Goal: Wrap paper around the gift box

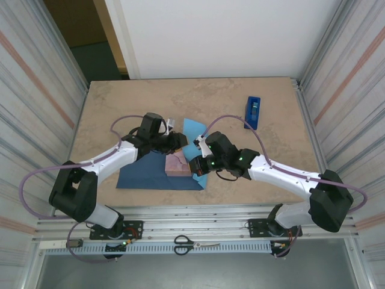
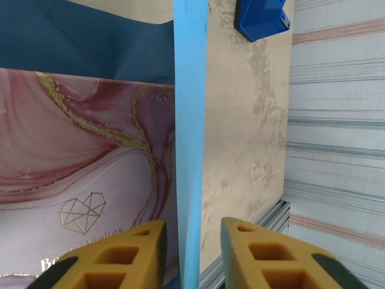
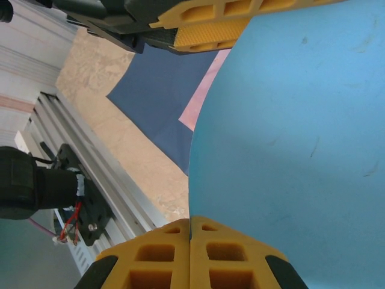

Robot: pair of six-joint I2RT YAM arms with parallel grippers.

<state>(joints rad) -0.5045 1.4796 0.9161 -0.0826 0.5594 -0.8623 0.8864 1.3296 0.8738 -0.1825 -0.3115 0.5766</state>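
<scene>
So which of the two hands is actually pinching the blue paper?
The right hand: its yellow fingers are shut on the paper, whose sky-blue face rises from them. The left hand's fingers stand apart, the paper's raised edge between them.

Beige, stone-patterned table (image 1: 120,108). The navy paper (image 1: 144,174) lies spread near the front edge, its right portion raised; a blue tape dispenser (image 1: 253,112) stands well apart, far right.

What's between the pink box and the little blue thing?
The lifted light-blue edge of the paper stands between the gift box and the tape dispenser, then bare table, in the left wrist view.
</scene>
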